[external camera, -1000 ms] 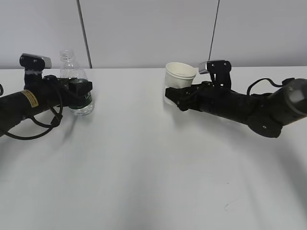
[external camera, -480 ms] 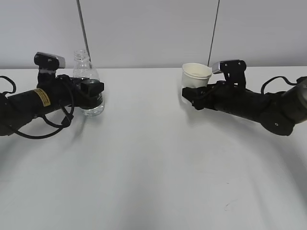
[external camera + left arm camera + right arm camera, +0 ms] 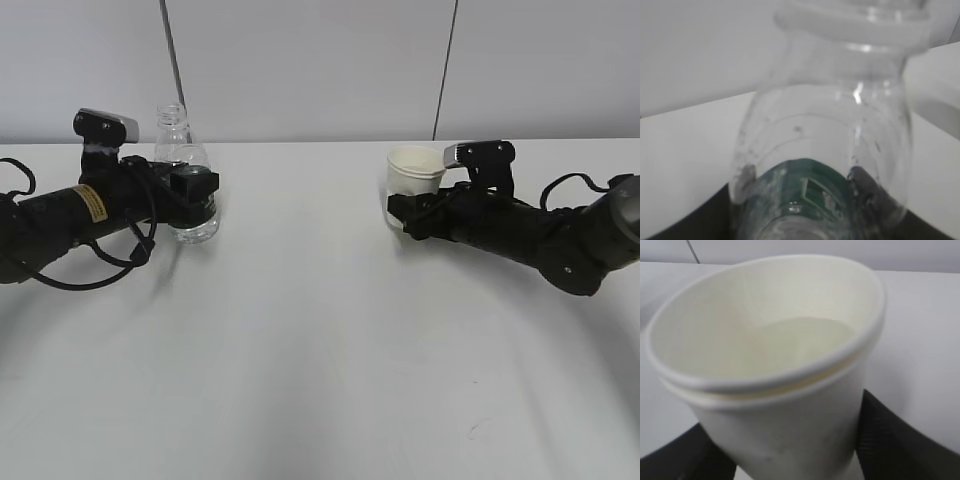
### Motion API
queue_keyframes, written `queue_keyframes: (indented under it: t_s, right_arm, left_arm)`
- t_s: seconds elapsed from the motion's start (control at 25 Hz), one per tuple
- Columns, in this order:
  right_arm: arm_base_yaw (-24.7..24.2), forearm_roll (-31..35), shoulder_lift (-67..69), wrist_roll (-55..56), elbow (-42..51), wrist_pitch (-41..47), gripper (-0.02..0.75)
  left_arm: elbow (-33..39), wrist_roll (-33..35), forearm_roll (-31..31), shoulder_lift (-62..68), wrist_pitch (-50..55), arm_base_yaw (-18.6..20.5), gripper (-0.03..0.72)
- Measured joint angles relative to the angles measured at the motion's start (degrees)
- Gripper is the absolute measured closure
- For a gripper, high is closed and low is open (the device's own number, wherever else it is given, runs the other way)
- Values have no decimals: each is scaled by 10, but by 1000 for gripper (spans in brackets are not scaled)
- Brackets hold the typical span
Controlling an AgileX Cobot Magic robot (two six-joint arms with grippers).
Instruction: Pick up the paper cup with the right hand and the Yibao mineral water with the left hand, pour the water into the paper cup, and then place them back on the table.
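The paper cup (image 3: 414, 178) now stands upright and low, its base at or just above the counter (image 3: 320, 350), far out to the right of the bottle. A second ago it hung higher and tipped, nearer the bottle; it has since swung away to the right, levelled and come down. The right gripper (image 3: 405, 212) is clamped on its lower wall, dark fingers (image 3: 890, 435) pressing on either side in the right wrist view, which also shows what looks like a shallow pool of liquid inside.

The Yibao mineral water (image 3: 187, 180) stands upright with its neck uncapped and appears nearly empty, its base close to the counter surface. It too has shifted a little to the right over the last second and then held steady. The left gripper (image 3: 192, 192) is closed around its green-labelled waist.

Judged from this, the pouring seems finished and both arms are in the set-down step. Neither gripper has let go yet, so release and withdrawal remain.
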Motion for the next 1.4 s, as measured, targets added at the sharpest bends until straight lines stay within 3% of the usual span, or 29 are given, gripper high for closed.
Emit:
queue_keyframes:
  t_s: [0.48, 0.96, 1.24, 1.4]
  right_arm:
    - [0, 46, 29, -36, 0, -37, 237]
    - [0, 50, 39, -41, -1, -58, 235]
    - [0, 51, 39, -44, -1, -58, 107]
    - [0, 51, 39, -44, -1, -57, 87]
  left_arm:
    - [0, 2, 0, 0, 1, -1, 335]
    - [0, 8, 0, 0, 1, -1, 335]
    - [0, 8, 0, 0, 2, -1, 335]
    - [0, 9, -1, 0, 3, -1, 335]
